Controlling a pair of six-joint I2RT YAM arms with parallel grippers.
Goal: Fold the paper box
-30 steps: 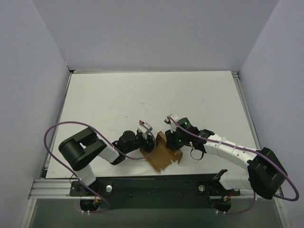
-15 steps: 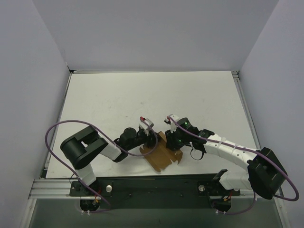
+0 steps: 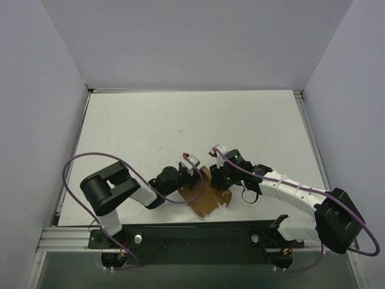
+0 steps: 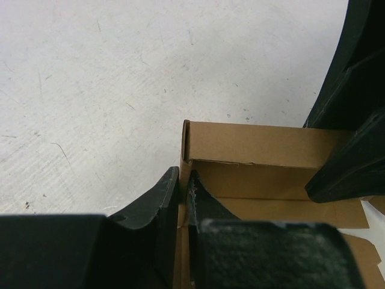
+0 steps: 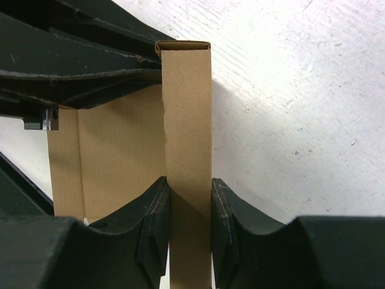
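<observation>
Edges of paper box clamped, L fingers left, R fingers right; table free beyond.

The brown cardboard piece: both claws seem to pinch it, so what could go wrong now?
1. The left gripper and right gripper each pinch a folded-up part of the paper box; pulling in different directions might tear or wrongly crease it.
2. The left gripper holds only a thin edge near a corner, so it could slip off and the fold could spring back.
</observation>
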